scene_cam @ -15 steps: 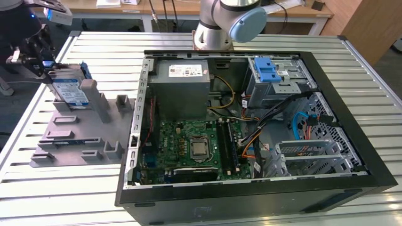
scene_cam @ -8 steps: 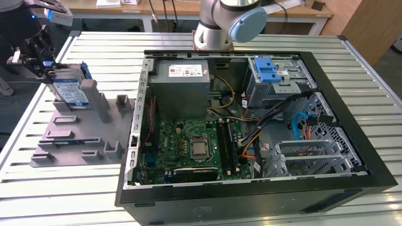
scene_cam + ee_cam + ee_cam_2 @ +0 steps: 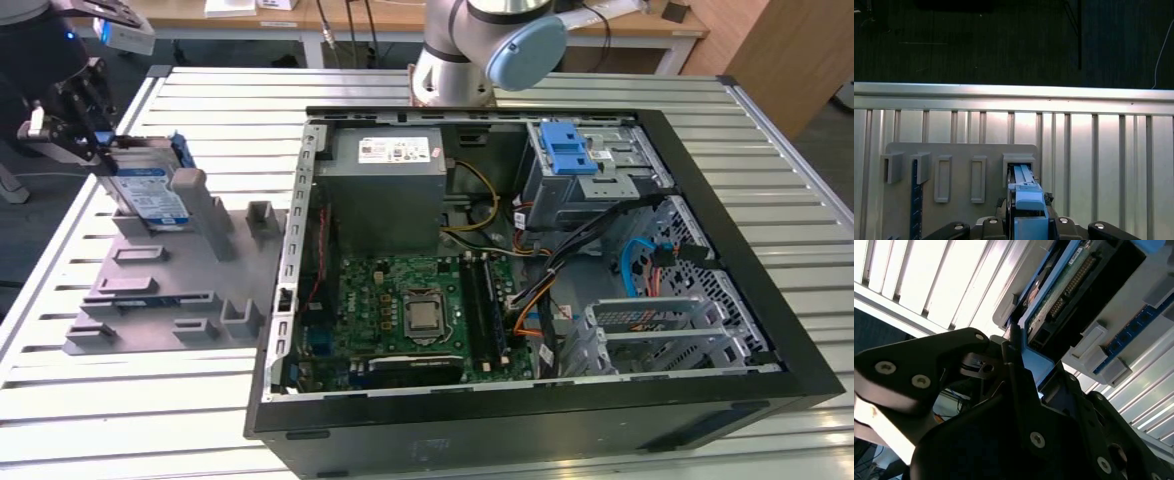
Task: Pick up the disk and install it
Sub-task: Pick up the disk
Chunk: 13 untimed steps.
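Note:
The disk [image 3: 150, 193] stands on edge in a slot at the far end of the grey holder plate [image 3: 160, 300], at the exterior view's left. It is silver-grey with a white-and-blue label and blue rails. My gripper [image 3: 96, 152] is at the disk's upper end, beside the table's edge. In the first wrist view the disk's blue rail [image 3: 1029, 200] sits between the two black fingers of the gripper [image 3: 1029, 222], which look closed against it. The second wrist view shows the disk's green circuit board [image 3: 1069, 285], with a finger [image 3: 1013, 347] pressed on the blue edge.
An open black computer case [image 3: 747, 330] lies at the middle of the slatted metal table [image 3: 200, 90]. It holds a grey power supply box [image 3: 387, 165], a motherboard [image 3: 414, 310] and a grey cage with a blue latch [image 3: 577, 160]. The arm's base [image 3: 454, 60] stands behind the case.

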Tool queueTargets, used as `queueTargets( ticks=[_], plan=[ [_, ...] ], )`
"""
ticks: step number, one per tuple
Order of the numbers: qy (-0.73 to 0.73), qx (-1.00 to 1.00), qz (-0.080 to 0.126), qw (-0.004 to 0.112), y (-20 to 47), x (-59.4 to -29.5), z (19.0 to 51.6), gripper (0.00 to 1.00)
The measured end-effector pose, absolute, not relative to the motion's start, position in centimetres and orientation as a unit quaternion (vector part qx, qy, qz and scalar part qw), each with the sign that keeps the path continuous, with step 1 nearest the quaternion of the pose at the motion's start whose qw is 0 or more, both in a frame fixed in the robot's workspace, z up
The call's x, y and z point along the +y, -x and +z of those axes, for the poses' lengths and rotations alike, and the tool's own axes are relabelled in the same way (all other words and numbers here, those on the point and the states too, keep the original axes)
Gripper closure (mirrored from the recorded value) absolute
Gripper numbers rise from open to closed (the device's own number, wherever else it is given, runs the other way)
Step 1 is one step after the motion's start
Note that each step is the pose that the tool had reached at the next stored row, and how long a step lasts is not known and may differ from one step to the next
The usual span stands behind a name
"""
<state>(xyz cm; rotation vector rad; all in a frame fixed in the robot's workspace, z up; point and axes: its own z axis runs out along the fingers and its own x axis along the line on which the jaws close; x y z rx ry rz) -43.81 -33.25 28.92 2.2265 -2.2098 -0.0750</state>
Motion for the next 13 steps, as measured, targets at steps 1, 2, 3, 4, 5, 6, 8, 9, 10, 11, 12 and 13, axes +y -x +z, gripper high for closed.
queueTargets(
  ticks=[1,2,3,4,5,6,8,9,10,11,12,13],
  plan=[
    [-0.71,-0.704,-0.024,0.002,43.81,-33.25,28.92,0.63],
    [-0.71,-0.704,-0.024,0.002,43.81,-33.25,28.92,0.63],
    [-0.71,-0.704,-0.024,0.002,43.81,-33.25,28.92,0.63],
    [-0.71,-0.704,-0.024,0.002,43.81,-33.25,28.92,0.63],
    [-0.71,-0.704,-0.024,0.002,43.81,-33.25,28.92,0.63],
    [-0.71,-0.704,-0.024,0.002,43.81,-33.25,28.92,0.63],
    [-0.71,-0.704,-0.024,0.002,43.81,-33.25,28.99,0.63],
    [-0.71,-0.704,-0.024,0.002,43.81,-33.25,29.09,0.63],
    [-0.71,-0.704,-0.024,0.002,43.81,-33.25,29.22,0.63],
    [-0.71,-0.704,-0.024,0.002,43.81,-33.25,29.35,0.63],
    [-0.71,-0.704,-0.024,0.002,43.81,-33.25,29.46,0.63],
    [-0.71,-0.704,-0.024,0.002,43.81,-33.25,29.56,0.63]
  ],
)
